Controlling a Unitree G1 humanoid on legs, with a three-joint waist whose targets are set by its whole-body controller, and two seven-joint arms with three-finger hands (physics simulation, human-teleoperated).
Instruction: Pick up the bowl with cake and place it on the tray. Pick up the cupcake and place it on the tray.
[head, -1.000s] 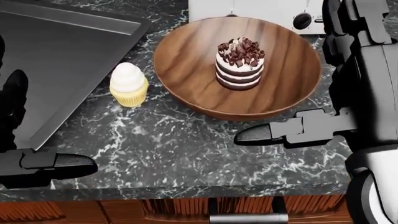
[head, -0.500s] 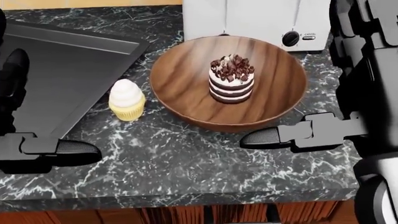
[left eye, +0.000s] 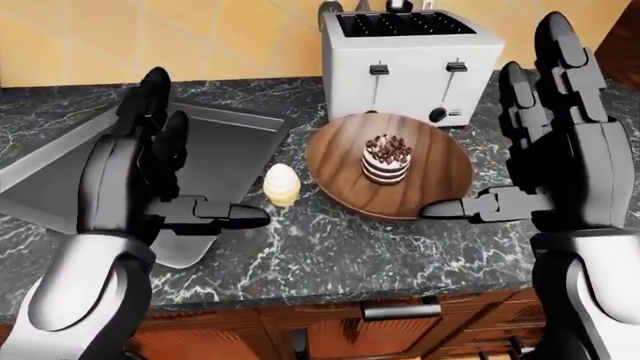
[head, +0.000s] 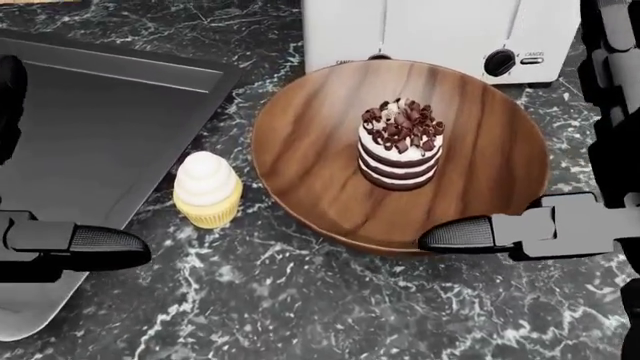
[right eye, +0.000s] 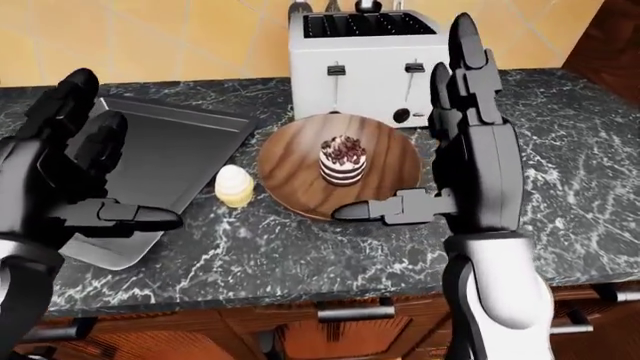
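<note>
A wooden bowl (left eye: 440, 176) with a small chocolate layer cake (left eye: 386, 159) stands on the dark marble counter below the toaster. A cupcake (left eye: 281, 184) with white frosting stands just left of the bowl, beside the grey tray (left eye: 220, 150). My left hand (left eye: 160, 169) is open, raised over the tray's right part, left of the cupcake. My right hand (left eye: 530, 142) is open, raised at the bowl's right side, its thumb (head: 470, 234) over the bowl's lower right rim. Neither hand holds anything.
A white toaster (left eye: 405, 64) stands right above the bowl against the yellow tiled wall. The counter edge (left eye: 330, 289) runs along the bottom, with wooden cabinet drawers below it.
The head view has shifted and drawn closer, so the bowl and cupcake look larger. My right thumb now lies over the bowl's lower right rim. Bowl and cupcake have not moved on the counter.
</note>
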